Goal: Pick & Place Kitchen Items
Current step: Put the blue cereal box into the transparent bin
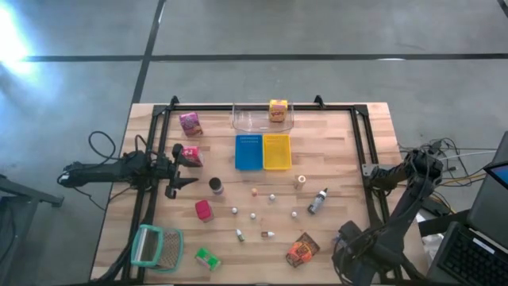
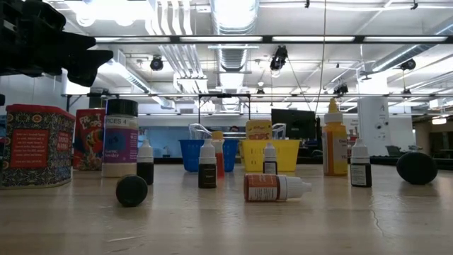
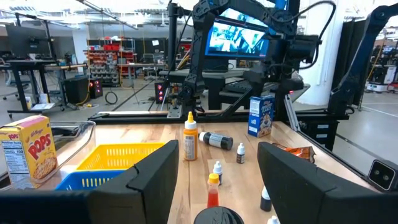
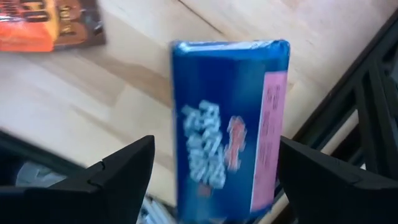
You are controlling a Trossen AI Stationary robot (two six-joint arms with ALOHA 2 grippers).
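My left gripper (image 1: pixel 189 171) (image 3: pixel 217 149) hovers open over the table's left part, between a pink packet (image 1: pixel 191 154) and the dark jar (image 1: pixel 215 185), touching nothing. My right gripper (image 1: pixel 347 237) (image 4: pixel 216 146) is open near the table's near right corner, its fingers on either side of a blue packet (image 4: pixel 227 124) that stands on the wood. The orange packet (image 1: pixel 302 250) lies beside it. The red can (image 1: pixel 204 210), green packet (image 1: pixel 207 257), grey bottle (image 1: pixel 317 200) and several tiny pale pieces lie in the middle. My right gripper comes at the blue packet from above with one finger (image 4: pixel 124 168) on each side. Whether either finger touches the packet, I cannot tell.
Blue tray (image 1: pixel 248 152) and yellow tray (image 1: pixel 277 152) sit mid-table, with the clear tub (image 1: pixel 252 121) behind them holding a yellow box (image 1: pixel 278 110). The teal-rimmed basket (image 1: pixel 156 246) is at the near left corner. A second pink packet (image 1: pixel 190 123) is far left. A black frame borders the table.
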